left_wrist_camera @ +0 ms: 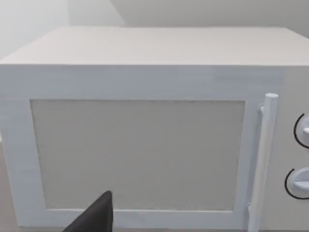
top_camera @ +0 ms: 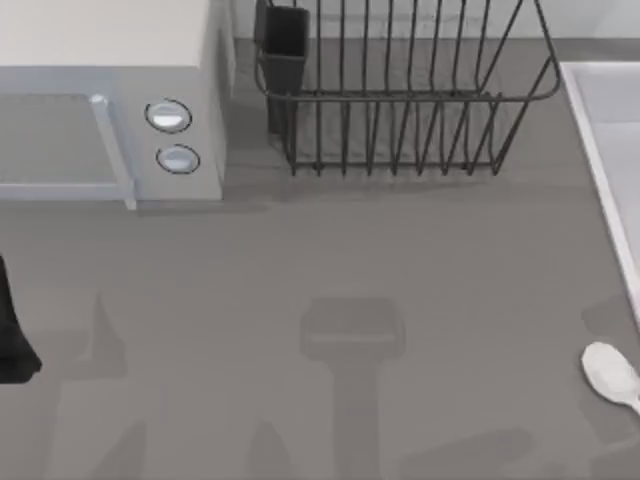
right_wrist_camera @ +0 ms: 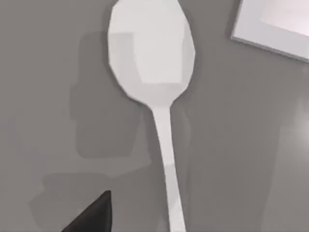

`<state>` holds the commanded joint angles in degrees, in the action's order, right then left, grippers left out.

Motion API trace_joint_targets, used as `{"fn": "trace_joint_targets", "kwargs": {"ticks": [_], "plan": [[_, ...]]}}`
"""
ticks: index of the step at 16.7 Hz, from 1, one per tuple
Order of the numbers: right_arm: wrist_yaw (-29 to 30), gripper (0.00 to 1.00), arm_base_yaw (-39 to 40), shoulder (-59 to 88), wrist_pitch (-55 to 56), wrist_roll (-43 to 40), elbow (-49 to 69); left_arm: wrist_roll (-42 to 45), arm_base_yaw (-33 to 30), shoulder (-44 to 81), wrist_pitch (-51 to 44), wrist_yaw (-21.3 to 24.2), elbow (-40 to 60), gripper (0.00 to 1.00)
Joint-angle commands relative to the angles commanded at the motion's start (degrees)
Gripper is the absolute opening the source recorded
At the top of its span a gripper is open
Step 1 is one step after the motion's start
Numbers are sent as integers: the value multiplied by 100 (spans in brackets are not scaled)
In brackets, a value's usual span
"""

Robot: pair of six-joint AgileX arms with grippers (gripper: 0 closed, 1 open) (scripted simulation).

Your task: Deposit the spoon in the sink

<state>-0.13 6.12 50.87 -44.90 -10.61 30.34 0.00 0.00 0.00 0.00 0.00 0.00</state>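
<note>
Spoon (top_camera: pixel 610 374) flat on the grey counter (top_camera: pixel 330 270), at the top view's right edge, bowl toward the far side, handle running off the frame. In the right wrist view, spoon (right_wrist_camera: pixel 153 72) directly below the right pincer, bowl up, oval and glossy, thin handle trailing toward the camera. One dark fingertip (right_wrist_camera: pixel 94 213) of the right pincer at the bottom edge of that view, beside the handle, apart from it, not touching. Spread of the right pincer: cannot tell.

Sink (top_camera: pixel 612 150) along the right edge of the top view, pale raised rim, light basin inside. Spoon just beside the rim, outside it, on the counter. Corner of the same sink (right_wrist_camera: pixel 270 26) in the right wrist view, beyond the spoon's bowl, off to one side of it, near but apart.

Dark wire rack (top_camera: pixel 400 90) at the far side of the counter, left of the sink, well apart from the spoon; a dark cup-like holder (top_camera: pixel 283 45) at its left end.

White microwave (top_camera: pixel 110 100) at the far left, door shut, vertical bar handle (top_camera: pixel 112 150), two round dials (top_camera: pixel 170 135) to its right. In the left wrist view the microwave (left_wrist_camera: pixel 145 130) faces the left pincer squarely, door panel and handle close ahead.

Left arm (top_camera: pixel 15 330) parked at the left edge of the top view, dark, low. One dark fingertip (left_wrist_camera: pixel 94 215) of the left pincer at the bottom of the left wrist view. Spread of the left pincer: cannot tell.
</note>
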Motion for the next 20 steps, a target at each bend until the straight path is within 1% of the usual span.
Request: {"fn": "trace_joint_targets", "kwargs": {"ticks": [4, 8, 13, 15, 17, 20], "plan": [[6, 100, 179, 1489, -1294, -320, 931, 0, 0, 0, 0, 0, 0, 100], [25, 100, 259, 2042, -1828, -466, 1391, 0, 0, 0, 0, 0, 0, 100], [25, 100, 235, 2035, -1808, -463, 1369, 0, 0, 0, 0, 0, 0, 100], [25, 100, 248, 2138, -1612, -469, 1245, 0, 0, 0, 0, 0, 0, 100], [24, 100, 260, 2337, -1174, -466, 1006, 0, 0, 0, 0, 0, 0, 100], [23, 100, 269, 2763, -212, -450, 509, 0, 0, 0, 0, 0, 0, 100]]}}
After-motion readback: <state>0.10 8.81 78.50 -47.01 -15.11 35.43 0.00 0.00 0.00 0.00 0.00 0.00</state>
